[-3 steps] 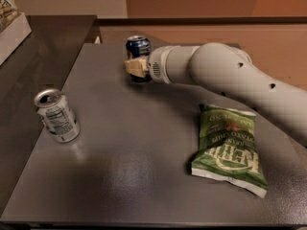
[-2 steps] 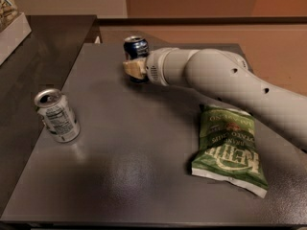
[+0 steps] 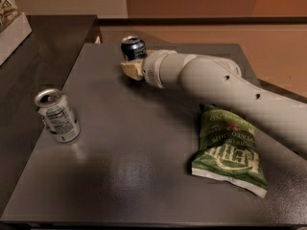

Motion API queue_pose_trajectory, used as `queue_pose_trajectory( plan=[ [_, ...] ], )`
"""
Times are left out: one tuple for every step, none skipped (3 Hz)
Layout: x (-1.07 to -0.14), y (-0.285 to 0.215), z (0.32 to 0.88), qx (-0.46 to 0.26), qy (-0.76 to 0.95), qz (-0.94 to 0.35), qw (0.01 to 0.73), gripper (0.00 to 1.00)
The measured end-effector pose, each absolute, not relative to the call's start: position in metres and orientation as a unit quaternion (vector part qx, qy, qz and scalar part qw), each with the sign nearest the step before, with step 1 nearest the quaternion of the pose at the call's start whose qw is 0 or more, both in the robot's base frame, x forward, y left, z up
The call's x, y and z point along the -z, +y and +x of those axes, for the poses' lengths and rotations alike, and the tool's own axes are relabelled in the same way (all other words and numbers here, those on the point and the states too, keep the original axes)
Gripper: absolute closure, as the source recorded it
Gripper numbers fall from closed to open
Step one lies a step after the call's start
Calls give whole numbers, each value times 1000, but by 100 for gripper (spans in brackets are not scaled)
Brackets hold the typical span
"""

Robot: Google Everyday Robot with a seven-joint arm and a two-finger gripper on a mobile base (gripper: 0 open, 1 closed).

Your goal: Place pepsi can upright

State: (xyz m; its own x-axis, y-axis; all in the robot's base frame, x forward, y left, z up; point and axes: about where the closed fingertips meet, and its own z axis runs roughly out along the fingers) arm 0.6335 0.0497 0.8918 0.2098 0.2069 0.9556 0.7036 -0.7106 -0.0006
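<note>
Small dark blue metal pepsi can (image 3: 133, 46) upright, long axis vertical, at far edge of dark grey table (image 3: 134, 152). Tan-tipped gripper (image 3: 130, 69) against its near side, entering from right. Jaw state: cannot tell.

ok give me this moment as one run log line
gripper: right at pepsi can, grip unclear | pepsi can: upright, near table far edge | silver can: left side | chip bag: right, lying flat

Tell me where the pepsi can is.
In the camera view, the pepsi can stands at the table's far edge, left of centre, with the tool in front of it.
</note>
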Motion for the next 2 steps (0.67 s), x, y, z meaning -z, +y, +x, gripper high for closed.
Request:
queue_pose_trajectory(
  plan=[
    [-889, 49, 637, 561, -302, -737, 224, 100],
    [-886, 46, 640, 572, -294, -732, 226, 100]
  ],
)
